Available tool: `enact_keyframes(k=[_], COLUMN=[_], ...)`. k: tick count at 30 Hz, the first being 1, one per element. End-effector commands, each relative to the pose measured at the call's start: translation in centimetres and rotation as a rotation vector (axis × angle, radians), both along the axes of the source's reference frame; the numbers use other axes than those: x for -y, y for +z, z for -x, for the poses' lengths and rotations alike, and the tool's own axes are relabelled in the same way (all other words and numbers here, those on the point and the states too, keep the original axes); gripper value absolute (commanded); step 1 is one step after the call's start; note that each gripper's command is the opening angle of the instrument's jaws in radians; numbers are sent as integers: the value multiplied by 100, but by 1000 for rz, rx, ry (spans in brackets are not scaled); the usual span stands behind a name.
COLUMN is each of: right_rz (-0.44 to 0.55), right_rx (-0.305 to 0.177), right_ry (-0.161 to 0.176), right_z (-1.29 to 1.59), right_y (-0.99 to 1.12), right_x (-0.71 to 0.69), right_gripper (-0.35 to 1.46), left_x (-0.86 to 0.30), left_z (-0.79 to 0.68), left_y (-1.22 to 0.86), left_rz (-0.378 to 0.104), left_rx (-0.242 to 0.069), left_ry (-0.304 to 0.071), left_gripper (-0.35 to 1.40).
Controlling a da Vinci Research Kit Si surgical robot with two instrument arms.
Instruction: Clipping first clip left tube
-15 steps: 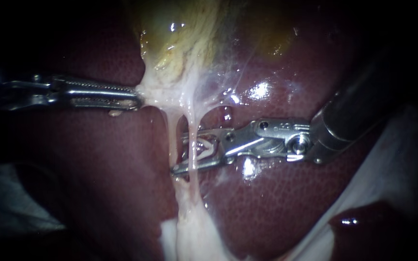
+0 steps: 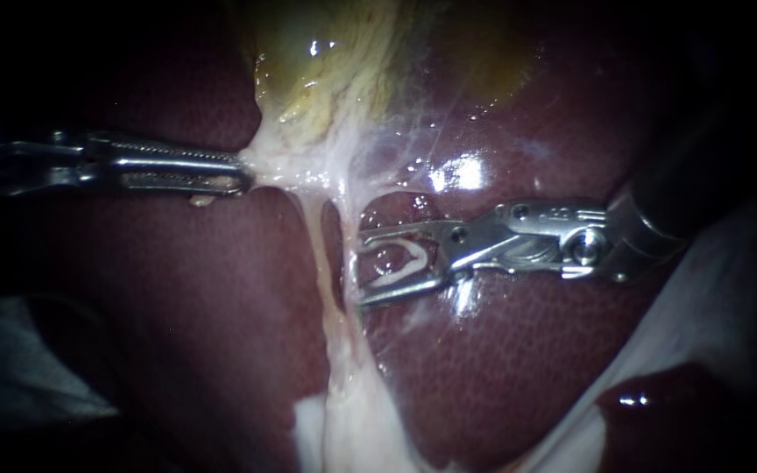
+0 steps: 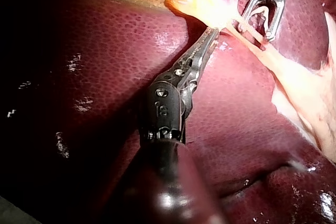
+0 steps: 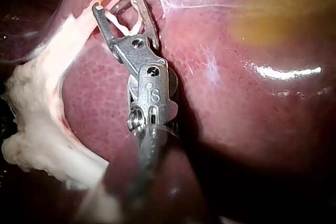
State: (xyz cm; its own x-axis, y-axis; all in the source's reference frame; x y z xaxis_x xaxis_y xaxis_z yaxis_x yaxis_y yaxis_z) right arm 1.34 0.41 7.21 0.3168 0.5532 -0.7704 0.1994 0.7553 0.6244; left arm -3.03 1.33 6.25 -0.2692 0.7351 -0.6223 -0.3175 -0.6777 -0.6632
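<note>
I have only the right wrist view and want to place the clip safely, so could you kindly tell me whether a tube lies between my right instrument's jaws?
Observer: Not in the endoscope view. The right instrument, its jaws wide apart and holding the clip, sits just right of both tubes, and neither is between the jaws.
Operator: Thank you. Which tube is nearer the tips?
Observer: The right tube; the left tube runs beyond it.
Operator: And what is my left instrument doing?
Observer: The left instrument has its jaws shut on the pale tissue under the gallbladder.
</note>
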Motion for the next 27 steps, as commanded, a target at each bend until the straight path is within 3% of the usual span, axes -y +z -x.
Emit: enact_keyframes(k=[1, 10, 21, 27], right_rz=[0, -40, -112, -117], right_rx=[-2, -1, 7, 6], right_ry=[-2, -17, -25, -28], right_z=[4, 11, -3, -18], right_y=[-1, -23, -76, -83], right_x=[1, 9, 24, 31], right_gripper=[42, 46, 47, 48], left_x=[0, -2, -3, -3], left_z=[-1, -3, -4, -4], left_y=[0, -2, -3, -2], left_rz=[-1, -1, -1, -1], left_rx=[0, -3, -2, -2], left_ry=[0, -3, -3, -3], left_gripper=[-35, -35, -35, -35])
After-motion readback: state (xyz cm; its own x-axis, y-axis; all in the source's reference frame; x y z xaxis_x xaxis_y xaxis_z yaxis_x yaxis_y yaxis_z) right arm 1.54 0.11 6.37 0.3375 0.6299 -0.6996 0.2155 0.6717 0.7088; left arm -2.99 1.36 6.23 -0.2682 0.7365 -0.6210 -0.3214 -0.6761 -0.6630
